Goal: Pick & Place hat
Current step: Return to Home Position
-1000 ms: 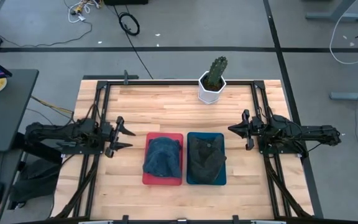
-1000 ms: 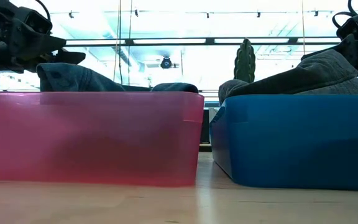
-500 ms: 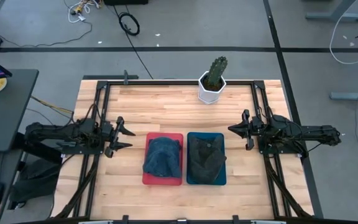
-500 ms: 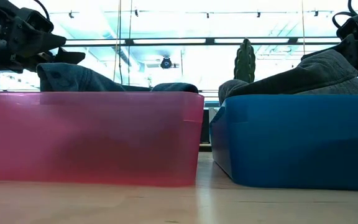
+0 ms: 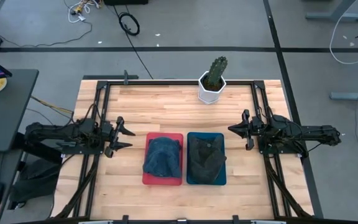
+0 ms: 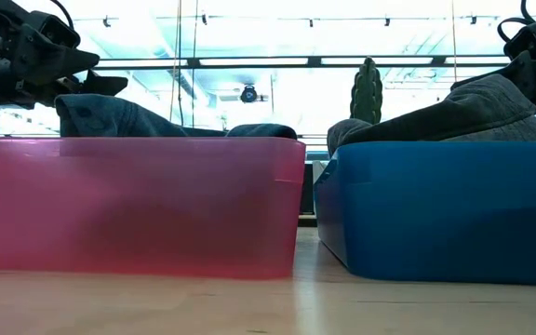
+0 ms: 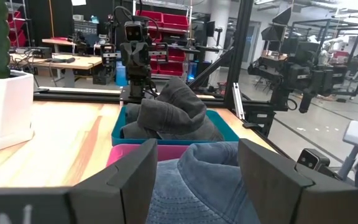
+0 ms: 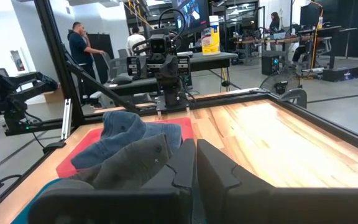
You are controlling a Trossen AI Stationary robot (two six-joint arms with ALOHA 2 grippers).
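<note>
the blue cap point(image 5: 163, 155) is lying in the red bin point(image 5: 164, 134), and the black cap point(image 5: 206, 157) is lying in the blue bin point(image 5: 205, 134) just beside it. the left gripper point(image 5: 124, 139) is hovering left of the bins, fingers spread and empty. the right gripper point(image 5: 234, 129) is hovering to their right, fingers pressed together on nothing.

blue bin point(image 6: 445, 209) cropped, cactus point(image 6: 368, 90) partly hidden

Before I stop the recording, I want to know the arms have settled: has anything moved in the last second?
Nothing visibly changed. The left gripper stays open beside the red bin, the right gripper shut beside the blue bin. The blue cap and dark cap lie in their bins as before.
</note>
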